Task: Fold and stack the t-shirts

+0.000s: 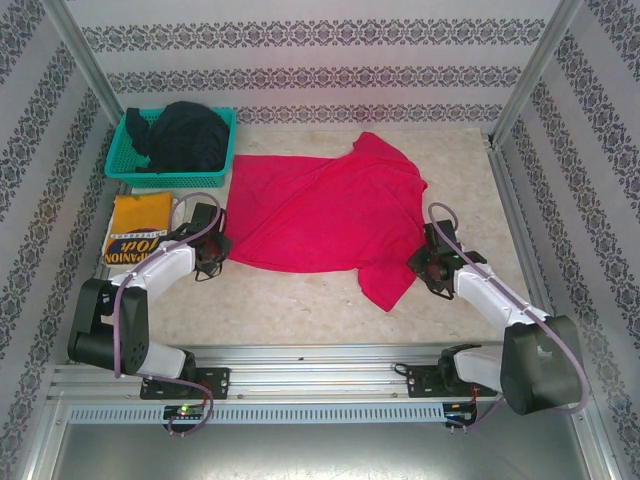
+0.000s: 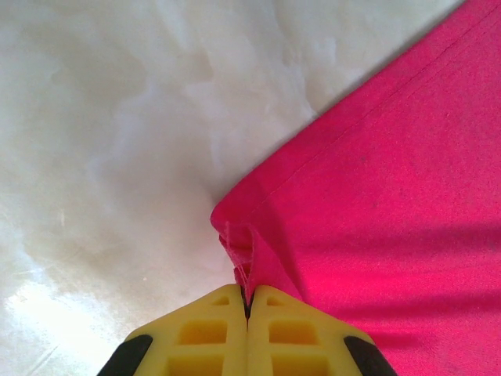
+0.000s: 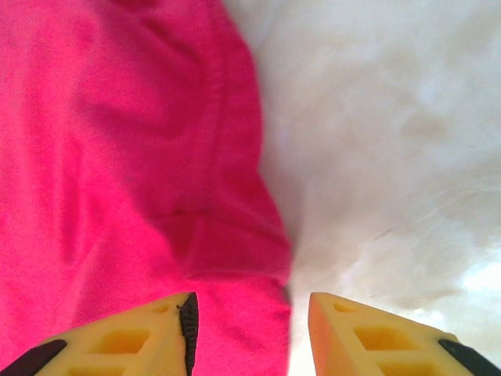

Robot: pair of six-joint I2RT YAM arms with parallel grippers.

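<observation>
Pale beige marbled tabletop [image 1: 300, 310] forms the floor of a booth walled with white wallpaper [image 1: 300, 40] in dark ornamental bands and framed by slanting aluminium posts [image 1: 85, 60]. A bright red cloth t-shirt [image 1: 320, 215] lies spread and creased across the middle of the table, one sleeve reaching toward the near edge. At the far left corner a teal plastic mesh basket [image 1: 125, 170] holds a heap of dark navy t-shirts [image 1: 185, 135]. Just in front of it a folded mustard-yellow t-shirt [image 1: 140, 225] lies flat.

The left gripper [image 2: 247, 301] is clenched on the red shirt's left hem corner, the cloth bunched between its jaws. The right gripper [image 3: 250, 305] stands with jaws parted over the shirt's right edge; whether they touch the cloth cannot be told.

The left arm [image 1: 160, 270] covers part of the yellow shirt's dark print. How many dark shirts make up the heap cannot be made out. The right wrist view is blurred.
</observation>
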